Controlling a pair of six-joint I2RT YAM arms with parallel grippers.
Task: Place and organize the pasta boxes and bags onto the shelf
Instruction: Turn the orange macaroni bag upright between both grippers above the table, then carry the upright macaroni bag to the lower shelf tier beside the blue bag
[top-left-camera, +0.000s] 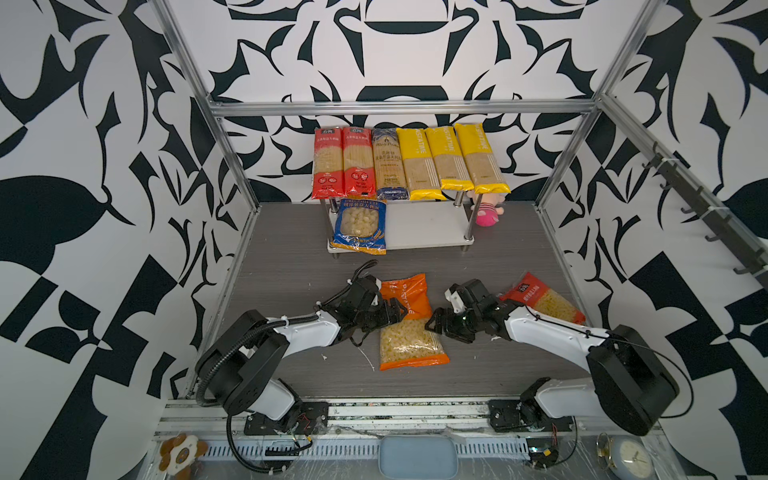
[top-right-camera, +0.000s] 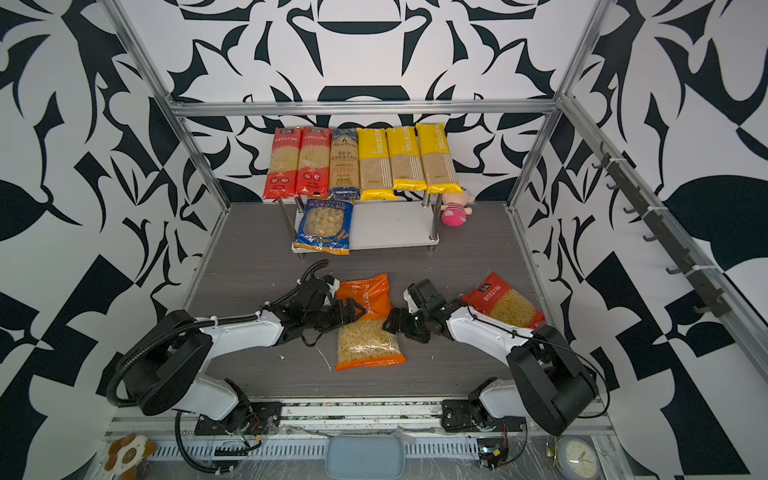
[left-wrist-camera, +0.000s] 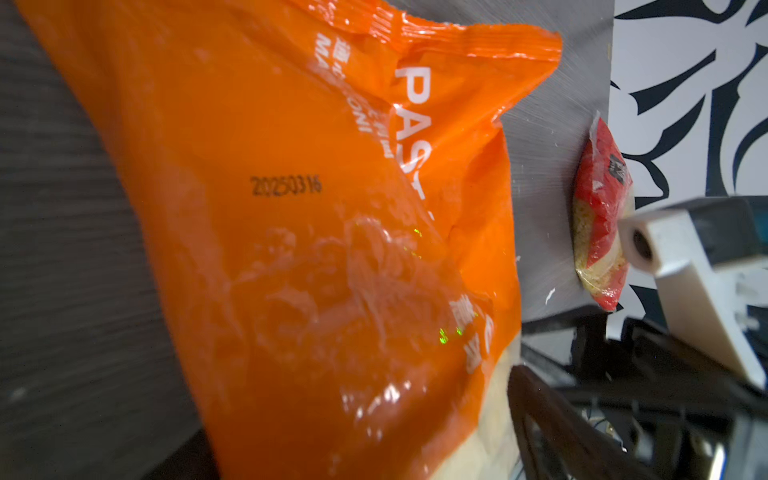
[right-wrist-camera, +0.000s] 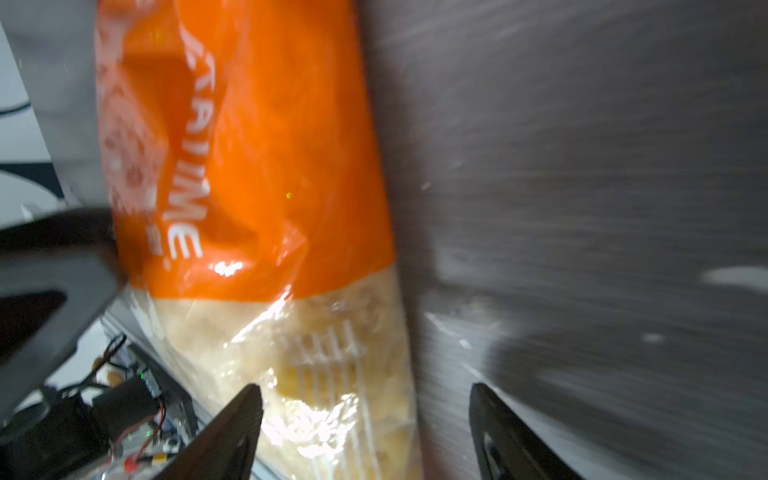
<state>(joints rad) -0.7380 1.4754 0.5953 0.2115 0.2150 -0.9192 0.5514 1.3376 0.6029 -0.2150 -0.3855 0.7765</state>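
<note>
Left arm (top-left-camera: 299, 328): base at 7 o'clock in both top views, elbow folded back, forearm low, reaching toward 2 o'clock.
Left gripper (top-left-camera: 392, 316): near centre, tips pointing to 3 o'clock. The wrist view shows only one left finger (left-wrist-camera: 540, 415), set far off to the side, so the jaws read as spread.

Right arm (top-left-camera: 548, 332): base at 5 o'clock, elbow out at 4 o'clock, forearm low, reaching toward 10 o'clock.
Right gripper (top-left-camera: 436, 322): tips pointing to 9 o'clock, facing the left gripper and apart from it. Both right fingers (right-wrist-camera: 232, 432) show in the wrist view, standing wide apart.
</note>
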